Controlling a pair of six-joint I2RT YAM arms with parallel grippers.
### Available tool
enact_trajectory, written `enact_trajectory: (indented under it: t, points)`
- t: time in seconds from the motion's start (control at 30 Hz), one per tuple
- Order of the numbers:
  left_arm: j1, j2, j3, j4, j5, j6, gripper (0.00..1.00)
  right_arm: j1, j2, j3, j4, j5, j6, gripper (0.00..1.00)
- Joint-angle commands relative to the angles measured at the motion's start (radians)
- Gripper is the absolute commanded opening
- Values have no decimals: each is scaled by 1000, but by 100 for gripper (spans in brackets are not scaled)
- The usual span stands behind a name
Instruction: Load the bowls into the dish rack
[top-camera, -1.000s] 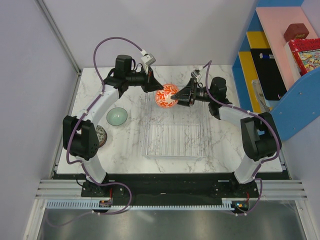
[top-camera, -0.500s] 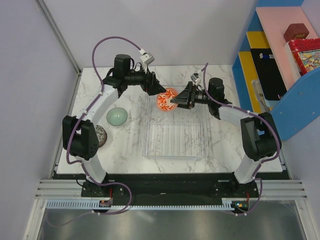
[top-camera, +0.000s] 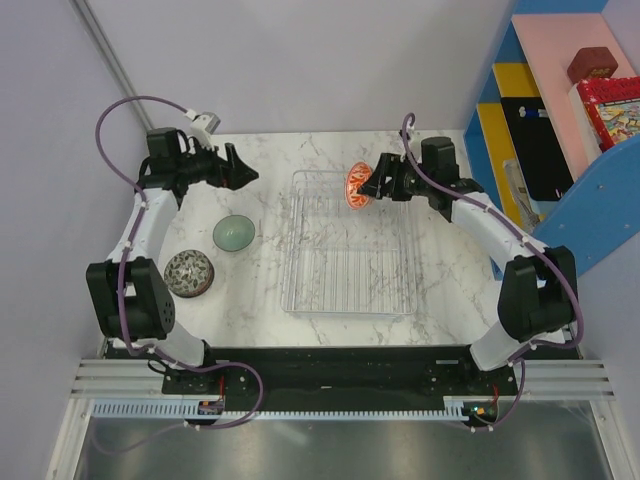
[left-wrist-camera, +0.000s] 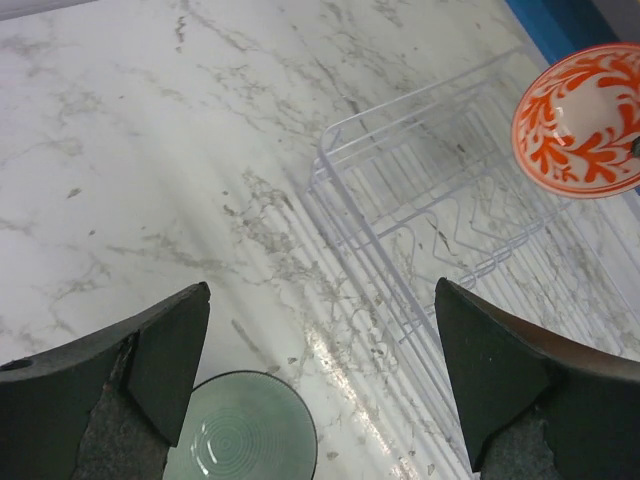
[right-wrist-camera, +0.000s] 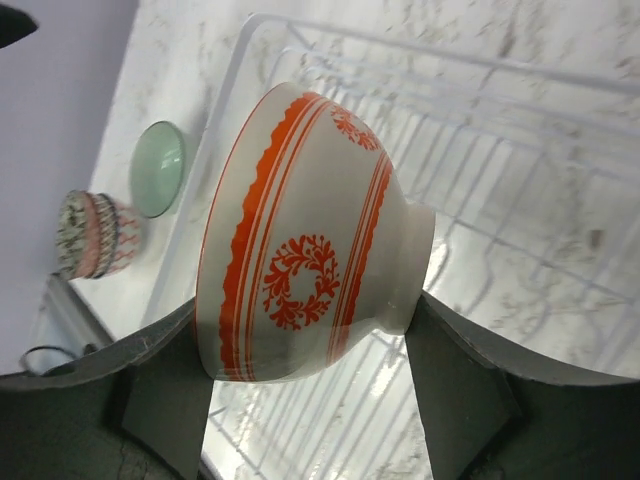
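Right gripper (top-camera: 368, 183): I am gripping the orange-red-and-white bowl (right-wrist-camera: 300, 265), one finger at its rim and the other at its foot, and holding it in the air over the middle of the dish rack's far end, at about 12 o'clock from the rack's centre in the top view. The bowl is lying on edge, its rim-to-foot axis roughly level, with the mouth facing 9 o'clock towards my left arm and the foot pointing 3 o'clock back along my wrist. The tine rows are lying below the bowl and running off towards 6 o'clock. My judgement is that the coming move is a lowering, with the rim going between two wires. Only the rack's far rim wire is standing close to that path. My right arm is the nearer one and already has the load. Left gripper (top-camera: 240, 170): I am holding the fingers spread wide and empty at 10 o'clock on the table (top-camera: 440, 280), well apart from the rack. The pale green bowl (top-camera: 233, 233) is sitting upright at 6 o'clock from those fingers, just left of the rack. The speckled bowl (top-camera: 188, 272) is sitting at 7 o'clock from the green one. Both are waiting on the marble, not yet loaded.
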Motion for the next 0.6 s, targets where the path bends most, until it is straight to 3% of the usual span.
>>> enact_trajectory:
  t: [0.0, 0.3, 0.57]
  points:
    - [19, -109, -57, -44, -107, 39, 100, 1, -90, 98, -94, 235, -184, 0]
    - [32, -120, -103, -80, -81, 122, 100, 67, -107, 190, -243, 519, -529, 0]
    - [37, -123, -120, -84, -84, 137, 100, 179, -118, 209, -313, 701, -685, 0]
